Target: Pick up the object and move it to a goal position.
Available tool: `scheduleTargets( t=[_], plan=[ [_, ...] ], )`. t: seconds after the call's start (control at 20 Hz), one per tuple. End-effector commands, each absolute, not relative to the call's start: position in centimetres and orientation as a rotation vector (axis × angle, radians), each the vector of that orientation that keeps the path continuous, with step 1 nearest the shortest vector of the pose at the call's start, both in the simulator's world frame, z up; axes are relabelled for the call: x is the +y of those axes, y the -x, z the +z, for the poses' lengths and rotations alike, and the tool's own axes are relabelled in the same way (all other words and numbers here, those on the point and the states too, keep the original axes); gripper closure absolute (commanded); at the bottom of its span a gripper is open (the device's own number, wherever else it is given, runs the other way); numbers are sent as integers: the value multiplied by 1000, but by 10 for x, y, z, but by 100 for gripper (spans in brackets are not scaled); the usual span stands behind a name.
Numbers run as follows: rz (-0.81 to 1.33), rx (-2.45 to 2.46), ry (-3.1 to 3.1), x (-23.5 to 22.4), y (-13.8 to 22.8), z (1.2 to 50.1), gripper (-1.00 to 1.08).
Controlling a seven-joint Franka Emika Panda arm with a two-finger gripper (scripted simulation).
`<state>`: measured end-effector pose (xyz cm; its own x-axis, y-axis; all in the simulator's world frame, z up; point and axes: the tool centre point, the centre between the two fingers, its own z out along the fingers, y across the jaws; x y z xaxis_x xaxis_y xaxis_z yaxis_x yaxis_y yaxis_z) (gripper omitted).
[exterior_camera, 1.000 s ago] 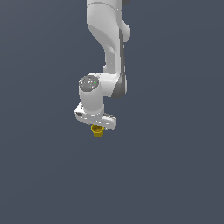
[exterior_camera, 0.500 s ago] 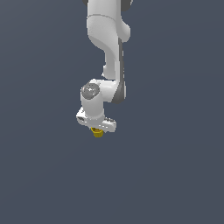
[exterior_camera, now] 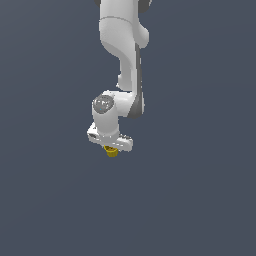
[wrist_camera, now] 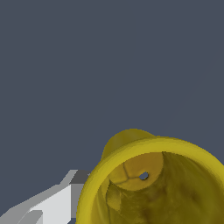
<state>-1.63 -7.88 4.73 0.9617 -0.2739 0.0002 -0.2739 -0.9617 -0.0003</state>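
Hanging from the white arm [exterior_camera: 125, 55], the gripper [exterior_camera: 111, 148] points down and has a tiny yellow cup [exterior_camera: 111, 151] tucked at its tip, directly beneath the white gripper body and touching it. In the exterior view only the lower part of the cup shows below the gripper, a small tapered yellow shape, with plain dark grey-blue background [exterior_camera: 200, 190] on every side of it and no surface visible under it. The wrist view looks straight into the cup [wrist_camera: 153, 183]: its round rim opens wide toward the camera, the inner wall is mottled yellow-brown, and a small dark hole sits in the floor of the cup. Just beside the rim, a white and grey finger [wrist_camera: 61, 201] lies against the cup's outer wall. The gripper appears to be pinching the cup between its fingers, though the second finger is hidden behind the cup. Above the gripper, the arm's rounded wrist joint [exterior_camera: 104, 105] sits slightly toward the exterior view's left of the upright forearm link.
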Motion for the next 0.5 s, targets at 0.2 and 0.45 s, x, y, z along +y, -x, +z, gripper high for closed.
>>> scheduleTargets(
  t=[0.2,0.45],
  plan=[
    [-1,435,3111,-81,12,48,108],
    [-1,435,3111,-88,0,50,108]
  ],
)
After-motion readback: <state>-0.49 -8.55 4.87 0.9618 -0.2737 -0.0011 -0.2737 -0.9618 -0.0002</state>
